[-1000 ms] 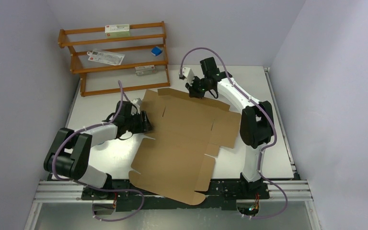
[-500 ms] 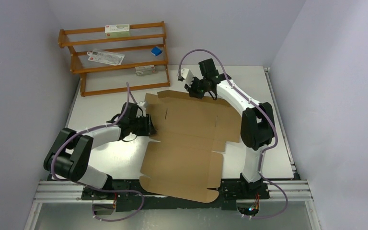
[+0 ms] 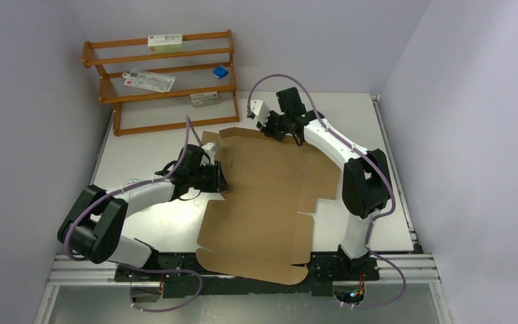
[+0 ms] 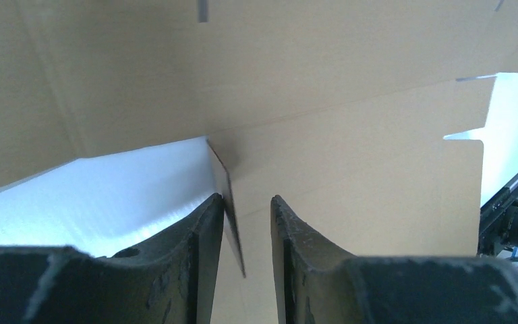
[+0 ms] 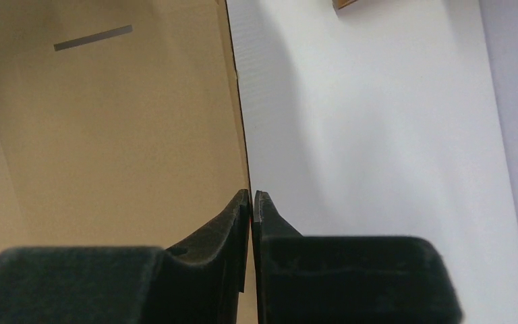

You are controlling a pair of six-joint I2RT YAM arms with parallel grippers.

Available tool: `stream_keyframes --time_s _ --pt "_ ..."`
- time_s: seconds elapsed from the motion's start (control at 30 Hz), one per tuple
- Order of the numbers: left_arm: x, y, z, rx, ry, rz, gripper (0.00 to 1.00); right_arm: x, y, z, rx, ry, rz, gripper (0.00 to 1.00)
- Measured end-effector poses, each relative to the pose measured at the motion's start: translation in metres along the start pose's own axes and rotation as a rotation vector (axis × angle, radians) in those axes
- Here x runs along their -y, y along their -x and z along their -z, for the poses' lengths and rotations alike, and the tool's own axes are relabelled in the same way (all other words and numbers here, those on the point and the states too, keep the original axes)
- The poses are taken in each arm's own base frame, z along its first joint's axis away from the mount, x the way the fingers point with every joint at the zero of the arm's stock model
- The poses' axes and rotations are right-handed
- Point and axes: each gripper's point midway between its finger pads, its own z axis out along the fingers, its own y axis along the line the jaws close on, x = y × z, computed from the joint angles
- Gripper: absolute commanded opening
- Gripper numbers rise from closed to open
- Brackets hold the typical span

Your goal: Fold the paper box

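— Surroundings first, please: what sits near the box (image 3: 263,196)?
— Brown, flat and unfolded, the box lies across the middle of a white bench (image 3: 391,135), its near end hanging over the front rail. Close by at the far left stands a wooden rack (image 3: 175,123) with white cartons (image 3: 165,42), a flat packet (image 3: 147,81) and a small blue thing (image 3: 220,71) on its shelves.
— And the arms?
— The left pincer (image 4: 246,202) is at the box's left edge, narrowly parted, with a thin card edge between its fingers and against the left one. The right pincer (image 5: 251,196) is pinched tight on the far edge.
— Anything hard to see?
— The right arm crosses the box's right side and hides part of it. From above, the right pincer's fingertips are hidden by its wrist. Carton labels are too small to read.
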Motion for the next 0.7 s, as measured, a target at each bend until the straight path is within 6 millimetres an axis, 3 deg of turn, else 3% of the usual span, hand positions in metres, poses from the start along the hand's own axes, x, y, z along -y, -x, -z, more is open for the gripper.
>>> stream_keyframes --time_s 0.2,0.33,0.57,0.7 --pt "0.017 0.001 -0.004 0.002 -0.017 -0.031 0.39 -0.002 0.001 0.002 0.010 -0.058 0.050 0.13" --pt "0.018 0.004 -0.005 0.011 -0.003 -0.041 0.44 0.002 0.000 0.006 0.009 -0.104 0.091 0.14" --pt "0.018 0.013 -0.006 0.044 0.004 -0.043 0.44 0.009 0.014 0.015 0.033 -0.155 0.190 0.14" --pt "0.018 0.014 -0.010 0.055 -0.006 -0.031 0.49 0.012 0.019 0.014 0.034 -0.175 0.239 0.14"
